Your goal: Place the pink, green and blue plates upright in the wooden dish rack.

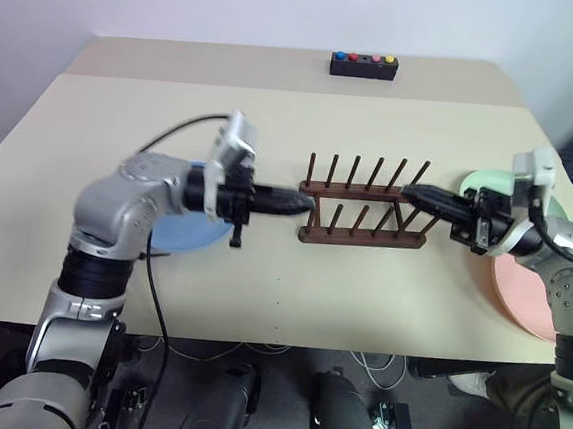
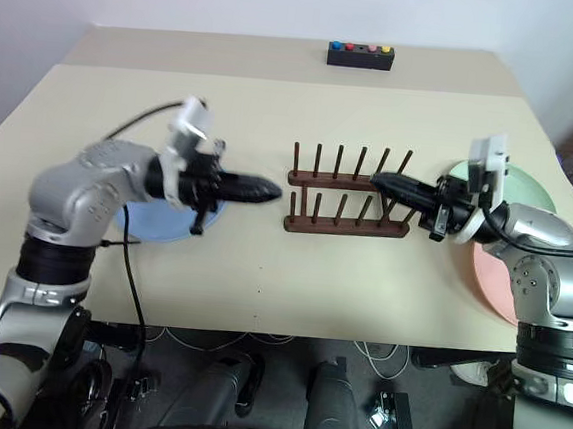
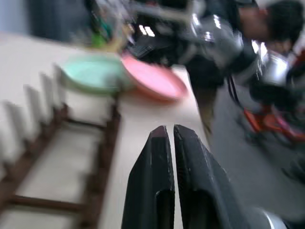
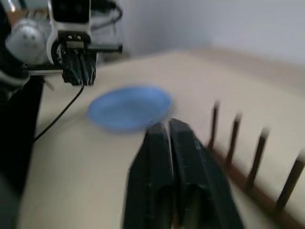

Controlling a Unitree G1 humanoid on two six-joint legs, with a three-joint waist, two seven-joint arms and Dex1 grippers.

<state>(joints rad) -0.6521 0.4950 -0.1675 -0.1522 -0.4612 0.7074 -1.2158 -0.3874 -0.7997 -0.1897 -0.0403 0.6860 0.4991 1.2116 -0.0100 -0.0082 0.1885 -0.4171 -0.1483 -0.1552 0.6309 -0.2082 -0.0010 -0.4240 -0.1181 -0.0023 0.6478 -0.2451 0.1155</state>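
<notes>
The wooden dish rack [image 1: 364, 206] stands empty at the table's middle, its pegs upright. My left gripper [image 1: 307, 204] is shut and empty, its tips just off the rack's left end, held above the table. The blue plate [image 1: 179, 233] lies flat under my left arm. At the rack's right end hovers my right gripper [image 1: 411, 193], shut too, with nothing in it. Behind it the green plate [image 1: 488, 182] lies flat, and the pink plate [image 1: 520, 295] lies flat nearer the front right edge. The right wrist view has the blue plate [image 4: 128, 107] beyond the shut fingertips [image 4: 181, 131].
A small black box with coloured buttons [image 1: 364, 66] sits at the far edge of the table [image 1: 290, 285]. A black cable [image 1: 154, 293] hangs from my left arm over the front edge. A second table surface adjoins at the back.
</notes>
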